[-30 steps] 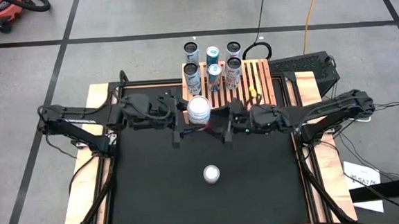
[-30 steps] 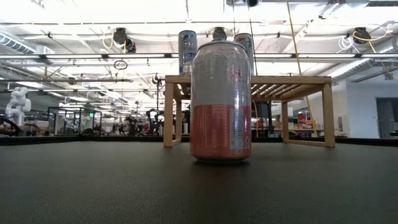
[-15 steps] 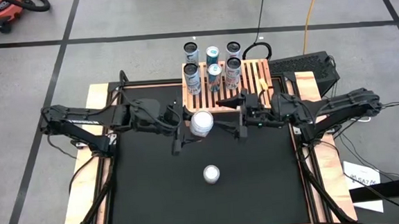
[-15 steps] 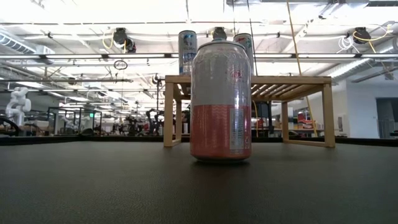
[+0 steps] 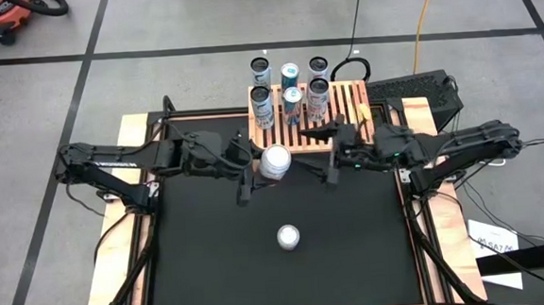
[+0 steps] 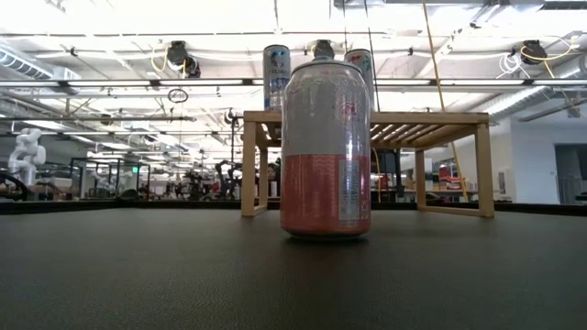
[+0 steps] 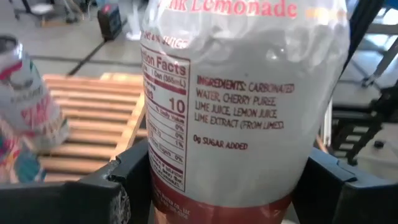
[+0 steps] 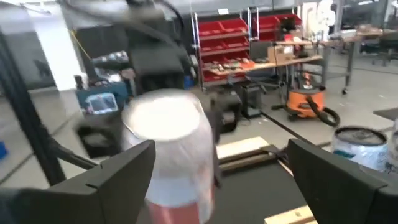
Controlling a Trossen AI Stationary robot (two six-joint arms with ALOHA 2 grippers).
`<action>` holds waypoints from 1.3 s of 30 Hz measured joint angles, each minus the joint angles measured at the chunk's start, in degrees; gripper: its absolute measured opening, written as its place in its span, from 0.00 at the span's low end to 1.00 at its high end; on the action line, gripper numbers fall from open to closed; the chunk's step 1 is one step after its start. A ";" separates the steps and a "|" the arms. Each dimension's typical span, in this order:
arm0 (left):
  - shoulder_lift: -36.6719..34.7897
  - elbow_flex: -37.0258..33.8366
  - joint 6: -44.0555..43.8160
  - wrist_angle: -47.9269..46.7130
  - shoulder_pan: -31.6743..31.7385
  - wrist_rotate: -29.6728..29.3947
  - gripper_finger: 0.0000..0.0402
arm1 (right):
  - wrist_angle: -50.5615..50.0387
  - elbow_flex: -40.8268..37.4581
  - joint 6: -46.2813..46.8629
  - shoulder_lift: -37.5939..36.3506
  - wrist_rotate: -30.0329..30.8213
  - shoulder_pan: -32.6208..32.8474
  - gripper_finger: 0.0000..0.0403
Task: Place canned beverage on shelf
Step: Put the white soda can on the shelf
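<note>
My left gripper is shut on a white and pink lemonade can, held above the black mat just in front of the shelf. The shelf is a low light-wood rack with a slatted top at the mat's far edge; it also shows in the low view. My right gripper is open and empty, to the right of the held can, and its fingers face that can. A second, similar can stands upright on its base on the mat nearer the front. My left gripper pinches the can's lower body, about where the white part meets the red band, with one finger on each side. The fingers come level from the table's left. The can stands upright in the hold, lifted clear of the mat.
Several cans stand on the shelf's left and middle slats; they also show in the low view. The slats at the shelf's right end are bare apart from a small yellow thing. Wooden frame edges border the mat.
My right gripper has drawn back from the held can toward the table's right and a little toward the far edge. My left gripper keeps the can, which has shifted slightly toward the near edge and stays upright. The can on the mat has not moved.
</note>
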 joint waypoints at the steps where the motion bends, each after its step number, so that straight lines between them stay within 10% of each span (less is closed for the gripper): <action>1: 0.00 0.00 -0.02 -0.85 0.03 -0.02 0.67 | -0.22 0.00 0.04 -0.70 -0.33 0.00 0.88; 39: 1.89 -0.04 1.47 -1.40 0.41 -0.21 0.70 | 12.14 0.02 0.39 11.50 -8.45 -1.27 0.82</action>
